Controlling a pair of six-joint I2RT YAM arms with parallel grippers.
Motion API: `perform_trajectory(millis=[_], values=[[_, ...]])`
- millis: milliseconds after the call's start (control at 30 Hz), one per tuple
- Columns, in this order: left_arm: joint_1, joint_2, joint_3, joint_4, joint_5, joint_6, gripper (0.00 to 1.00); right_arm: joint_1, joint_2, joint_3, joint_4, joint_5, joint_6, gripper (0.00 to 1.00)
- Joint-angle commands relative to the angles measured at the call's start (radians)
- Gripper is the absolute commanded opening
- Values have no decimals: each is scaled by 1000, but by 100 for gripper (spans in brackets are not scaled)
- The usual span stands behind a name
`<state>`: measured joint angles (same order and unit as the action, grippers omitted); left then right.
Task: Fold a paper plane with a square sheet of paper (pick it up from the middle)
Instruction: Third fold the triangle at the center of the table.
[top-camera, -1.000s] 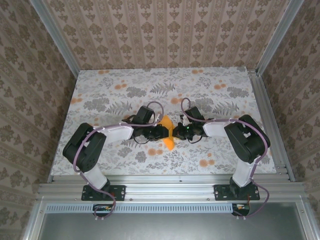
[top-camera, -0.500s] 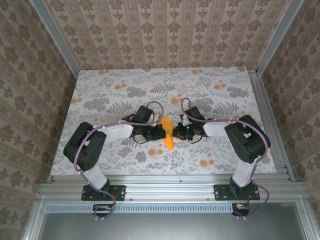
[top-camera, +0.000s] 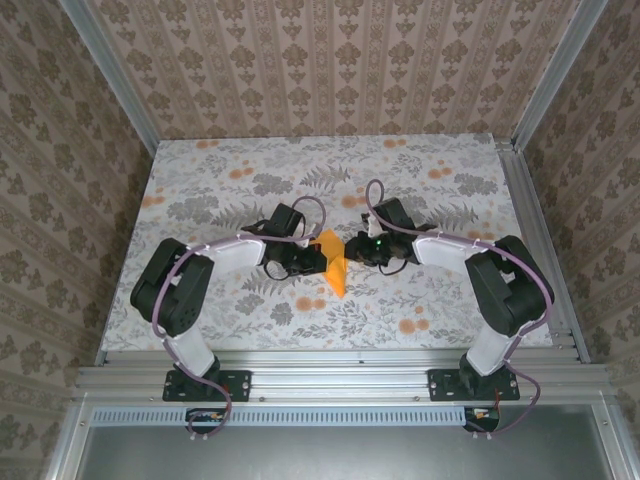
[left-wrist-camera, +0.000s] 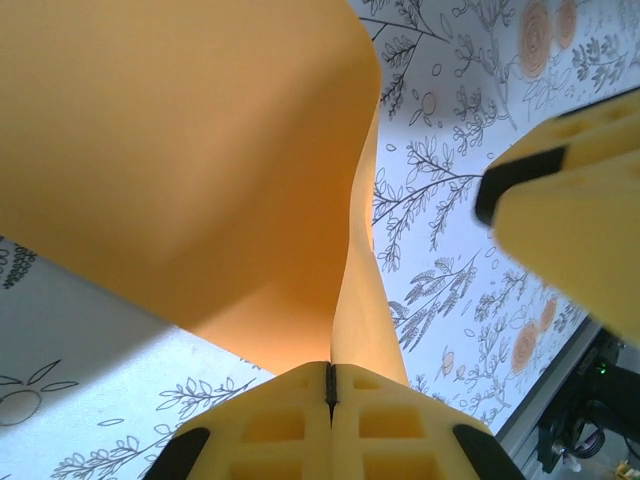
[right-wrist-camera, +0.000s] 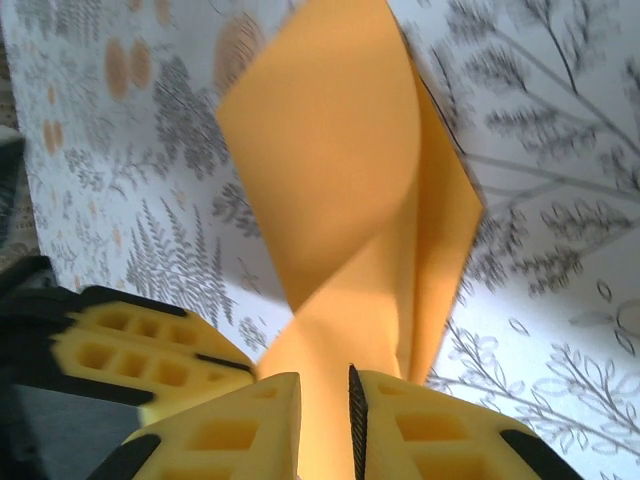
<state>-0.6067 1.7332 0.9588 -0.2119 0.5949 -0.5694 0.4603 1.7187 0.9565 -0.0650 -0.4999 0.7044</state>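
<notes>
Folding looks barely half done: the square sheet of paper (top-camera: 334, 264), creased and curling, hangs just above the floral surface (top-camera: 430, 180) at its centre. The left fingers (left-wrist-camera: 270, 425) pinch it tight and the right fingers (right-wrist-camera: 430, 430) stand narrowly parted around it, with no dart shape yet.

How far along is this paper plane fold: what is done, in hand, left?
Done: the orange sheet is picked up and folded over into layers. In hand: the left gripper is pinched shut on it; the right gripper's jaws stand slightly apart around its other end. Left: no narrow dart shows yet, so more folds remain.
</notes>
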Motion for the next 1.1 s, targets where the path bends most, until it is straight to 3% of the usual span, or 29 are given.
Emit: perform_trajectory(millis=[0, 567, 1067], values=[[8, 26, 41, -66, -4, 68, 0, -4, 25, 76, -47, 18, -51, 24], [25, 89, 118, -150, -37, 156, 1, -2, 304, 304, -155, 6, -148, 18], [47, 130, 150, -179, -57, 196, 1, -2, 353, 330, -255, 69, -236, 14]])
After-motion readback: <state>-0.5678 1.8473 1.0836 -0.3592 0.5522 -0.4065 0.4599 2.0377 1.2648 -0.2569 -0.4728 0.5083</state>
